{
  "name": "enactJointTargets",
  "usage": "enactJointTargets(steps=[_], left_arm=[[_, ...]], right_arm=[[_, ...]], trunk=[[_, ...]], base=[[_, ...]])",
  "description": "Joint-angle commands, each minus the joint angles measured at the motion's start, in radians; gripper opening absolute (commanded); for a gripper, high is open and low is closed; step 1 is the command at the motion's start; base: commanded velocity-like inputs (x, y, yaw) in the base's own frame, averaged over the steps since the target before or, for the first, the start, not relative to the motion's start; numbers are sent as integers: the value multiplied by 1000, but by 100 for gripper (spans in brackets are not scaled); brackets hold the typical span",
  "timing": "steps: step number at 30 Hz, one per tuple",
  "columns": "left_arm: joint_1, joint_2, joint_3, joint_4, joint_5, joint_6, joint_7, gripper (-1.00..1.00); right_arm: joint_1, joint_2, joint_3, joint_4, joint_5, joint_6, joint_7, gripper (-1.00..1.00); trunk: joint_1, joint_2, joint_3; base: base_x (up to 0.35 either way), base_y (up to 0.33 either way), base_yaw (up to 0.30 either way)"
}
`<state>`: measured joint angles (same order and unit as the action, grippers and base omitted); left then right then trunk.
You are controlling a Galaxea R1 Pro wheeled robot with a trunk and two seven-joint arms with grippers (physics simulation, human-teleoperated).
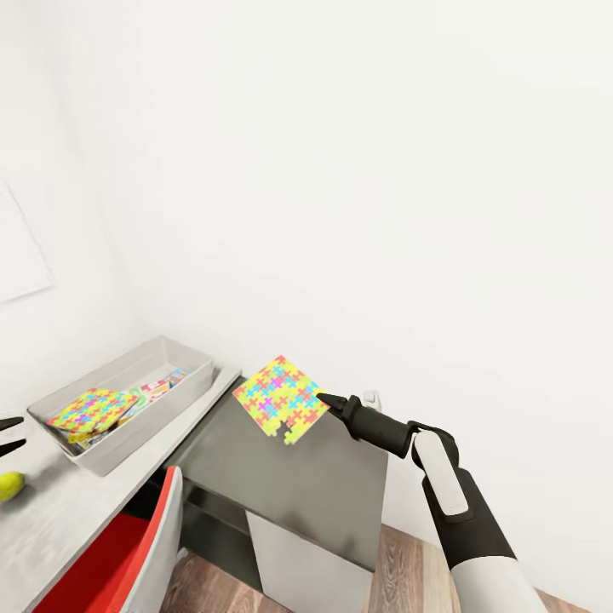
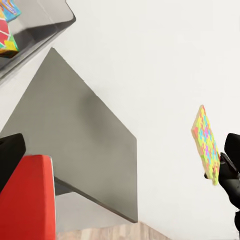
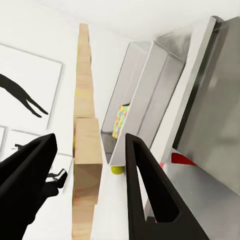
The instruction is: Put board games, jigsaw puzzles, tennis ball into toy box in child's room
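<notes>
The right gripper [image 1: 323, 398] was clamped on one corner of a jigsaw puzzle [image 1: 280, 400], and it held that bright multicoloured square up in the air, tilted, above the lower dark grey cabinet [image 1: 306, 477]. In the right wrist view the puzzle ran edge-on between the two black fingers [image 3: 150, 195], its pale wooden edge facing the lens. Over on the table [image 1: 60, 511], the toy box [image 1: 102, 451] sat near the end beside the cabinet, and inside it lay a second jigsaw puzzle [image 1: 89, 409] with printed game boxes [image 1: 162, 387] beside and partly under it. The tennis ball [image 1: 10, 485] rested on the marbled top, outside the tray and just beside it. The left gripper [image 1: 7, 434] poked in at the frame's edge just above the ball, two fingertips apart, nothing between them. A red chair [image 1: 119, 553] stood tucked against the table.
</notes>
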<state>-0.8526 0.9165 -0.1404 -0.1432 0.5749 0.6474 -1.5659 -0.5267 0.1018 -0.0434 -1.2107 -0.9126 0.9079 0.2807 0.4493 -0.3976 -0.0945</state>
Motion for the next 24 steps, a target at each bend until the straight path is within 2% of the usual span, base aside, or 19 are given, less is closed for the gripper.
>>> enactJointTargets(steps=[1,24], left_arm=[[-2,-2,-9,12,3,0,-5,100],[-2,-6,-13,24,0,-14,-5,100]], right_arm=[[-1,1,-4,0,8,6,8,-100],[-1,1,-4,-5,9,2,8,-100]], trunk=[[1,-2,-2],[1,-2,-3]], base=[[0,0,38],[0,0,4]])
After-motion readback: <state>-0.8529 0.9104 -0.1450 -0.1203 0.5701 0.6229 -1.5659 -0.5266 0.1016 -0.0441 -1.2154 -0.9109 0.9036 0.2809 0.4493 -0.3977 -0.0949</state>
